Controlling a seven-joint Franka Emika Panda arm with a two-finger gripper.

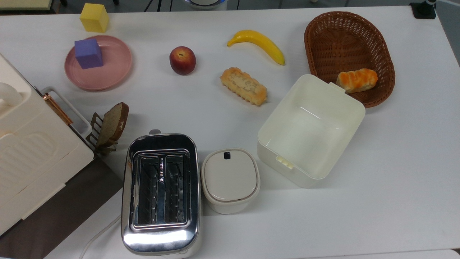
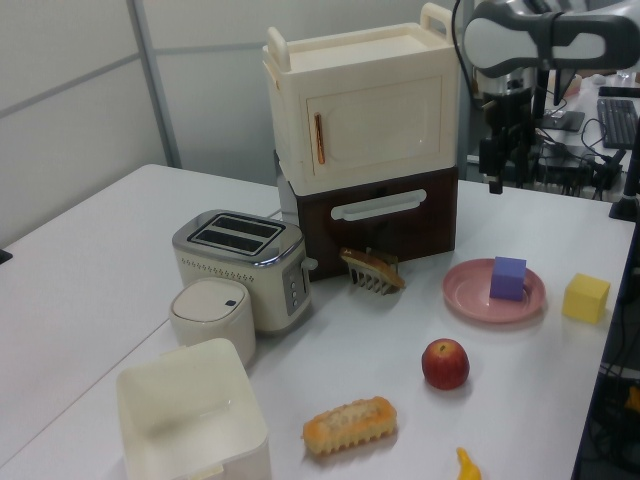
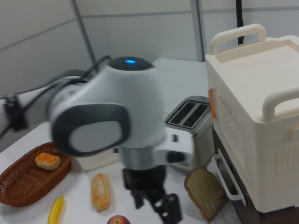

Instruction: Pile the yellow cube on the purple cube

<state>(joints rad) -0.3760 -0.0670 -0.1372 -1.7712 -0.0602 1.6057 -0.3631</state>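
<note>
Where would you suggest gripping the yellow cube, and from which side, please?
Probably from above, fingers closing on two opposite upright faces of the yellow cube. It sits flat on the table, apart from the plate, so its sides look free.

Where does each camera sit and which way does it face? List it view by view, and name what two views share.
Top view: overhead, looking straight down on the table.
Left view: low beside the table, looking across it toward the cabinet; the arm's wrist and gripper hang beyond the pink plate.
Right view: close behind the arm, facing the toaster and basket; the wrist looms in front.
Shared: top and left views both show the yellow cube and purple cube.
</note>
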